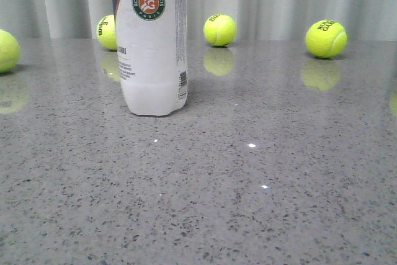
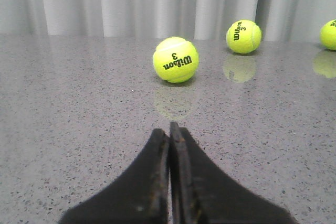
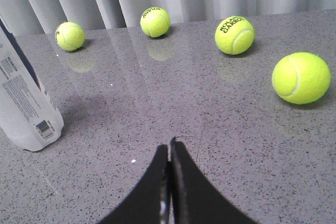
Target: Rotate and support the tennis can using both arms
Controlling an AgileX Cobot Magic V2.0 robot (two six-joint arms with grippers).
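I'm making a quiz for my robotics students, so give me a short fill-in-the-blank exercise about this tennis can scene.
1. The tennis can stands ____ on the grey table.
2. The left gripper is ____, holding nothing.
3. The right gripper is ____ the can, not touching it.
4. The emblem on the can reads Roland ____.

Missing words: upright; shut; apart from; Garros

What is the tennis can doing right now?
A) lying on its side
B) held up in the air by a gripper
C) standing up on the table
C: the tennis can stands upright on the gray table, and both the left gripper and right gripper are shut on nothing.
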